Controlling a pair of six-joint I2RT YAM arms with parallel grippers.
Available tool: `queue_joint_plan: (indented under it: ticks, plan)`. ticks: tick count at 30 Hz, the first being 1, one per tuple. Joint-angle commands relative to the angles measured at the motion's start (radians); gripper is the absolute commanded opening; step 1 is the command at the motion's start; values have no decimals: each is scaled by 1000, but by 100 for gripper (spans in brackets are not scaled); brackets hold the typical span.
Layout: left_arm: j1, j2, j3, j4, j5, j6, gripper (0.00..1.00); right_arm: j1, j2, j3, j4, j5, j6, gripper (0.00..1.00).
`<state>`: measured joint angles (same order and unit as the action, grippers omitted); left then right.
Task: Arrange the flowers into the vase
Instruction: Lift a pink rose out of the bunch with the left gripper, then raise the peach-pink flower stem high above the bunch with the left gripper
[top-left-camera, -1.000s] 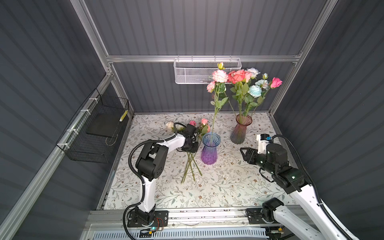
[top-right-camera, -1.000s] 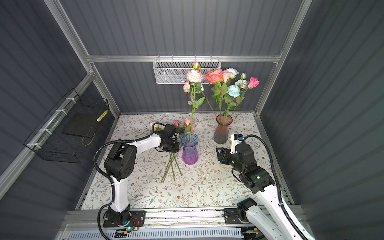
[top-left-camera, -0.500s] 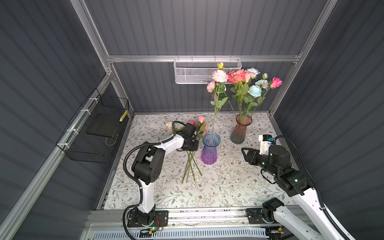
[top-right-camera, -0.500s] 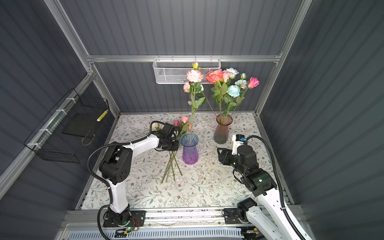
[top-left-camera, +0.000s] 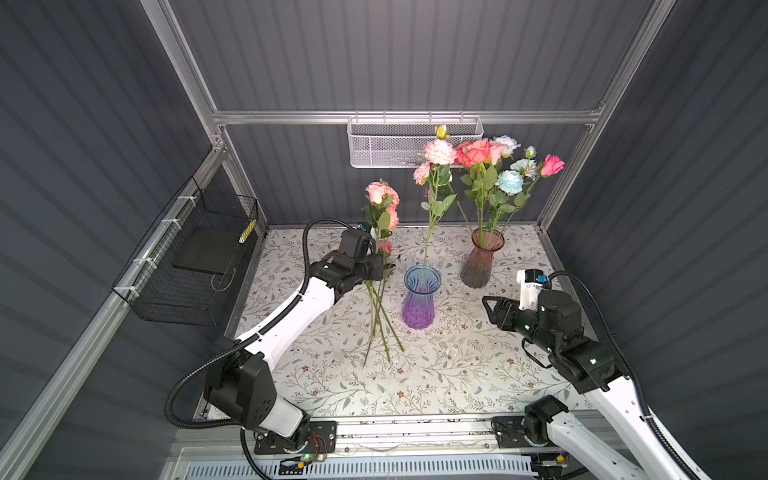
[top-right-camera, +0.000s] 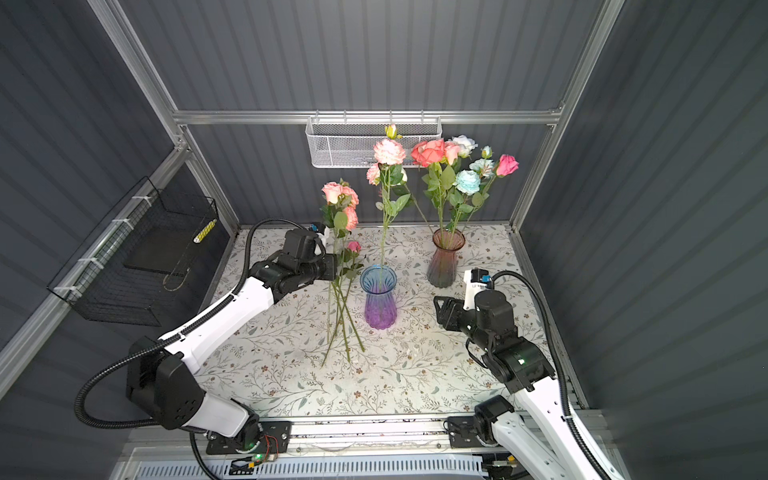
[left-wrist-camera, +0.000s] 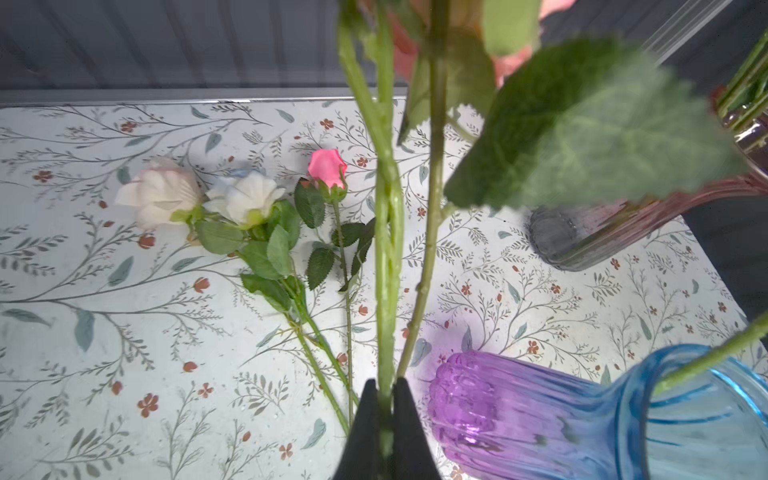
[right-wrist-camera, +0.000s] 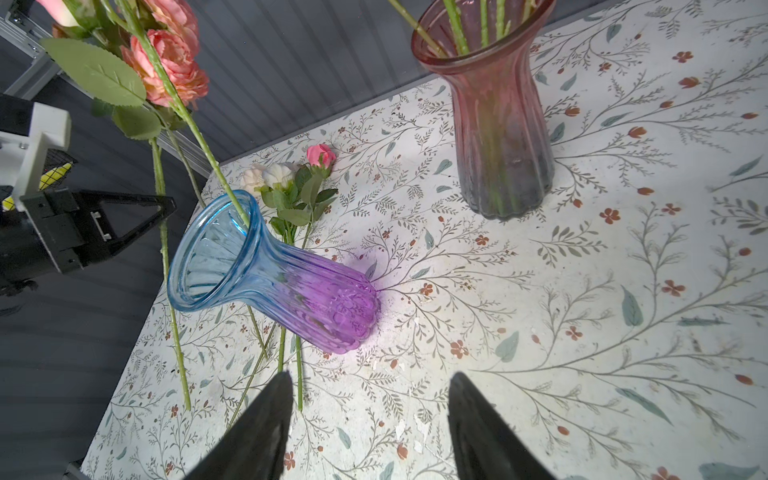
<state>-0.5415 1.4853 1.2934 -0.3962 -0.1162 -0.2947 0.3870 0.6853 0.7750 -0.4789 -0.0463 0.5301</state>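
Observation:
My left gripper is shut on the green stem of a flower with pink and coral blooms. It holds the flower upright, just left of the blue and purple vase. That vase holds one tall stem with pink ruffled blooms. A red vase behind it holds several flowers. White and pink flowers lie on the table. My right gripper stands open and empty, right of the blue vase.
The table has a floral cover. A white mesh basket hangs on the back wall. A black wire basket hangs on the left wall. Loose stems lie left of the blue vase.
My left gripper has shut on a stem and raised it, so the pink blooms now stand well above the table. The right arm has barely moved.

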Motion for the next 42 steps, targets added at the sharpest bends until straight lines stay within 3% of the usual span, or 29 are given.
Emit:
queue_joint_plan:
  ticks: [1, 6, 13, 16, 19, 21, 24, 26, 28, 32, 35, 37, 38, 40, 41, 42]
  plan:
    - [5, -11, 12, -20, -128, 71, 0, 5, 15, 45, 10, -21, -16, 61]
    - [-5, 209, 262, -316, -309, 128, 0, 7, 32, 52, 28, -35, 1, 61]
    - [-58, 280, 232, -230, -680, 198, 0, 11, 22, 50, 18, -26, 3, 61]
    - [-73, 254, 230, -205, -723, 222, 0, 12, 13, 55, 4, -15, -7, 61]
    - [-138, 215, 190, -119, -878, 344, 0, 12, 0, 51, 1, -2, -9, 62]
    - [-159, 225, 193, -118, -882, 394, 0, 12, -1, 46, 3, 3, -11, 61]
    - [-198, 310, 188, -123, -1062, 485, 0, 12, 9, 37, 15, -2, -11, 61]
    - [-180, 320, 210, -229, -883, 370, 0, 11, 13, 31, 24, -10, -6, 61]
    - [-146, 242, 149, -189, -644, 299, 0, 12, 10, 27, 31, -16, -4, 62]
    - [-67, 77, 11, -92, -339, 221, 0, 12, -6, 30, 14, -2, -17, 61]
    - [2, -38, -13, -89, -241, 170, 0, 12, -10, 42, 1, -2, -28, 61]
    - [56, -104, -54, -28, -39, 150, 0, 13, -9, 43, 6, -3, -28, 62]
    - [51, -99, -60, -36, -49, 154, 0, 13, -8, 41, 11, -6, -24, 62]
    - [-14, 2, 71, -250, -228, 202, 0, 14, -3, 41, 14, -12, -20, 62]
    - [-20, 15, 86, -266, -282, 199, 0, 15, -1, 38, 17, -15, -16, 62]
    - [-15, -11, 46, -215, -249, 191, 0, 15, -1, 34, 23, -19, -13, 61]
